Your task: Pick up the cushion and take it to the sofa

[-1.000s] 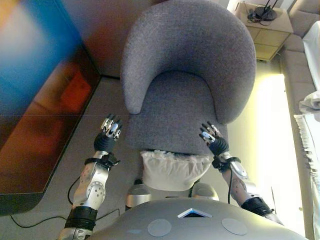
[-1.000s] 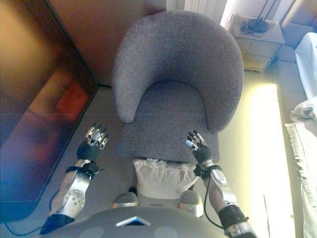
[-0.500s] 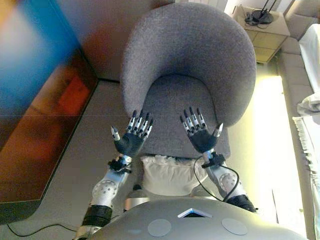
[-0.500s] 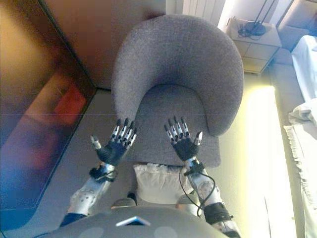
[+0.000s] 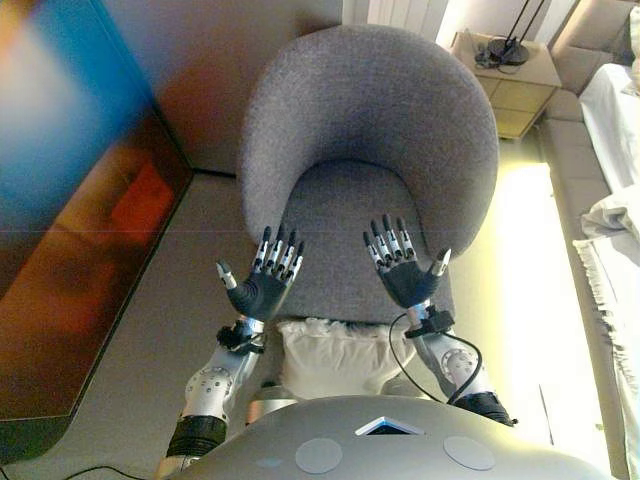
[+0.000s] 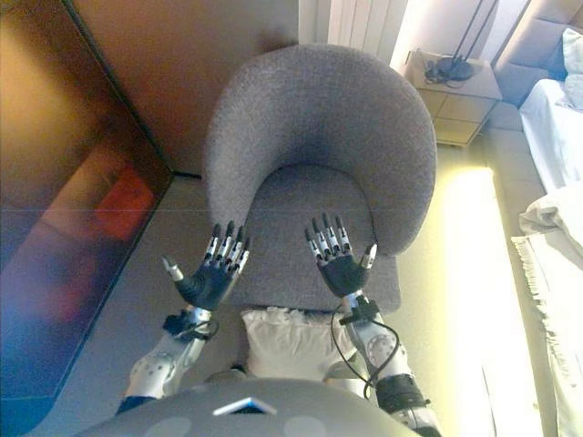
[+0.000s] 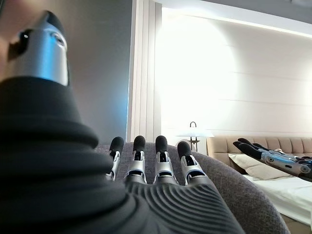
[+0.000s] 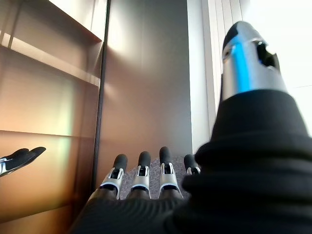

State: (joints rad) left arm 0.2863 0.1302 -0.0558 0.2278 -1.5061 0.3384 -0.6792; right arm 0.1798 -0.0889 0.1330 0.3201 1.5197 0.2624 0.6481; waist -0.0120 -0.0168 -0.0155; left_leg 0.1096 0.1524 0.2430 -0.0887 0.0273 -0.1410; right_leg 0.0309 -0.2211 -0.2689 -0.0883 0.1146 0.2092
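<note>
Left robot hand [image 5: 258,291]: held up with the palm showing, fingers straight and spread apart, holding nothing.
Right robot hand [image 5: 408,280]: held up the same way beside the left one, fingers straight and apart, holding nothing.
Cushion [image 5: 340,352]: white, low down below both robot hands, between the two arms.
Armchair [image 5: 372,130]: grey, just past the fingertips of both robot hands.

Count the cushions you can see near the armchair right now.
1. A white cushion lies at the front edge of the grey armchair, below both open hands, left hand and right hand. More could be hidden outside the view.
</note>
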